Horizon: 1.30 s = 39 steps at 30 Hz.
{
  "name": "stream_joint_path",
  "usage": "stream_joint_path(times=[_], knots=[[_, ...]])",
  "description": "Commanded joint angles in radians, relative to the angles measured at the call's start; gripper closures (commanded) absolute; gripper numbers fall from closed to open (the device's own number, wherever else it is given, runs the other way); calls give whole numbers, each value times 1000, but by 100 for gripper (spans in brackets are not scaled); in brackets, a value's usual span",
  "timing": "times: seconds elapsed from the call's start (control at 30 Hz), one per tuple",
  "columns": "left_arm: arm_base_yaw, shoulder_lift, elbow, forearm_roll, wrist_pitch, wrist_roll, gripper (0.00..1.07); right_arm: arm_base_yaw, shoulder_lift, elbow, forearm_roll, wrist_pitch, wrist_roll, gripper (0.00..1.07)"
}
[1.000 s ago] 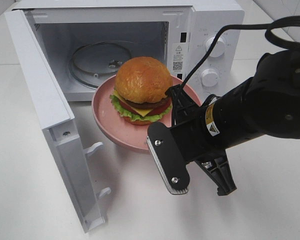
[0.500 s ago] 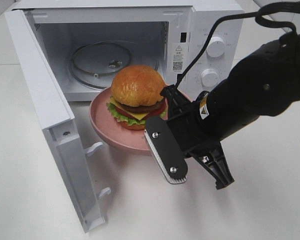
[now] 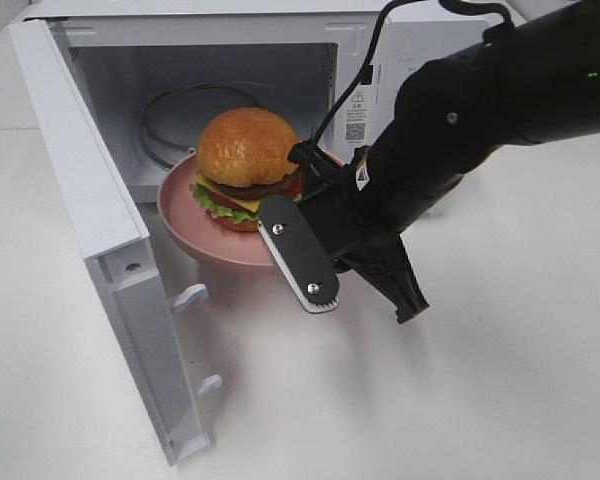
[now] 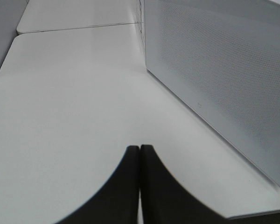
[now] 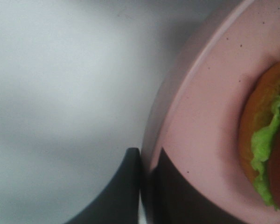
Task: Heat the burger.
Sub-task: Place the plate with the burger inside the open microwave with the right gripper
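Pinching the pink plate (image 3: 185, 228) in our right claw (image 5: 148, 184), we bring the burger (image 3: 246, 160) closer, nearly inside the microwave (image 3: 130, 80).

bright, even light; right wrist view blurred close-up.

- Microwave cavity (image 3: 180, 75): mouth mostly filled by the pink plate (image 3: 187, 232) bearing the burger (image 3: 245, 150); some room above the bun.
- Door (image 3: 80, 200): swung open, standing out from the cavity's left side, barring approach from the left.
- Right arm (image 3: 460, 120): slants down across the control panel (image 3: 365, 105) to the plate's right rim.
- Table (image 3: 500, 400): open along the front edge and toward the right edge.
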Motion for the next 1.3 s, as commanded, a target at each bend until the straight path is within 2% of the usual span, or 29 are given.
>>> stream_joint_path(times=[0.03, 0.2, 0.3, 0.6, 0.63, 0.7, 0.73, 0.77, 0.8, 0.83, 0.87, 0.97, 1.0, 1.17, 1.2, 1.3], knots=[[3, -19, 0, 3, -8, 0, 106, -15, 36, -98, 8, -15, -14, 107], [3, -19, 0, 3, -8, 0, 106, -15, 64, -150, 7, 13, -13, 107], [3, -19, 0, 3, -8, 0, 106, -15, 116, -238, 7, 19, -17, 107], [3, -19, 0, 3, -8, 0, 106, -15, 219, -383, -3, 58, 3, 107], [3, -19, 0, 3, -8, 0, 106, -15, 253, -439, -3, 98, 27, 107], [3, -19, 0, 3, -8, 0, 106, -15, 253, -439, -3, 98, 27, 107], [3, -19, 0, 3, -8, 0, 106, -15, 286, -488, -3, 135, 50, 107], [3, -19, 0, 3, -8, 0, 106, -15, 286, -488, -3, 135, 50, 107], [3, -19, 0, 3, -8, 0, 106, -15, 323, -550, -3, 167, 79, 107], [3, -19, 0, 3, -8, 0, 106, -15, 323, -550, -3, 167, 79, 107], [3, -19, 0, 3, -8, 0, 106, -15, 356, -615, -3, 205, 109, 107], [3, -19, 0, 3, -8, 0, 106, -19, 388, -662, -3, 236, 132, 107], [3, -19, 0, 3, -8, 0, 106, -27, 435, -735, -2, 259, 161, 107], [3, -19, 0, 3, -8, 0, 106, -50, 472, -787, -2, 274, 194, 107], [3, -19, 0, 3, -8, 0, 106, -74, 504, -835, 0, 289, 248, 107], [3, -19, 0, 3, -8, 0, 106, -76, 513, -845, 2, 296, 258, 107]])
